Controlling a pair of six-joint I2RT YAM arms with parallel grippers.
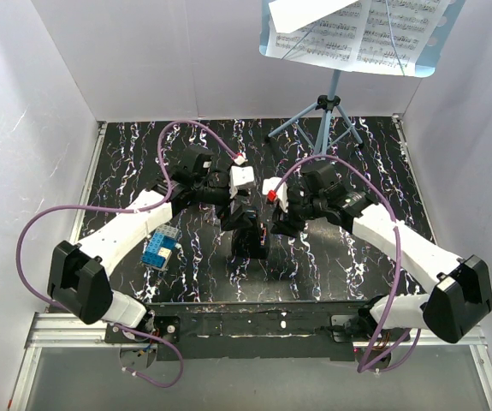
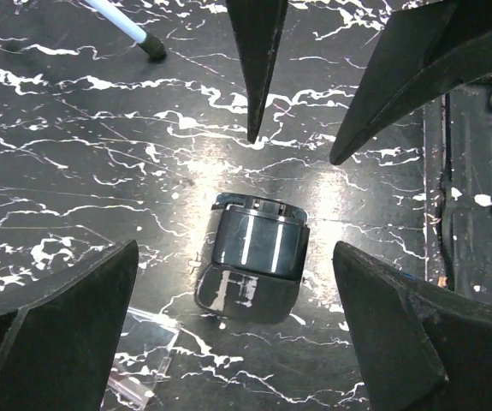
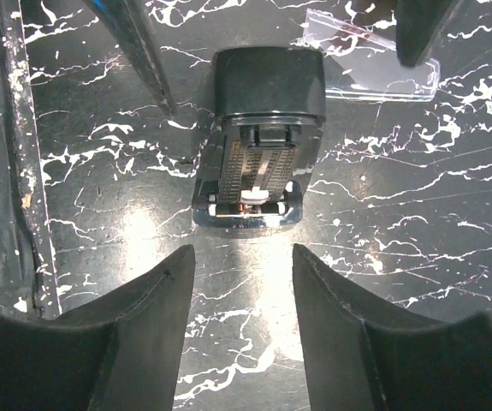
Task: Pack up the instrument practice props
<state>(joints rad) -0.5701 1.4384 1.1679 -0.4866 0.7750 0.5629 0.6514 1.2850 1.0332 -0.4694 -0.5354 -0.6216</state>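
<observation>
The light-blue music stand point(image 1: 331, 103) stands at the back right on its tripod, with white sheet-music pages point(image 1: 361, 30) on its desk plate. One tripod foot shows in the left wrist view point(image 2: 150, 47). My left gripper point(image 1: 242, 214) point(image 2: 235, 250) and right gripper point(image 1: 278, 224) point(image 3: 244, 250) are both open and empty. They hang close together over the middle of the table, far from the stand. A small black box-shaped device point(image 1: 250, 241) point(image 2: 254, 265) point(image 3: 263, 137) lies on the table under them.
A clear plastic piece point(image 2: 143, 360) point(image 3: 374, 60) lies beside the black device. A blue block point(image 1: 160, 248) sits by the left arm. White walls close in the black marbled table point(image 1: 143, 154) on three sides.
</observation>
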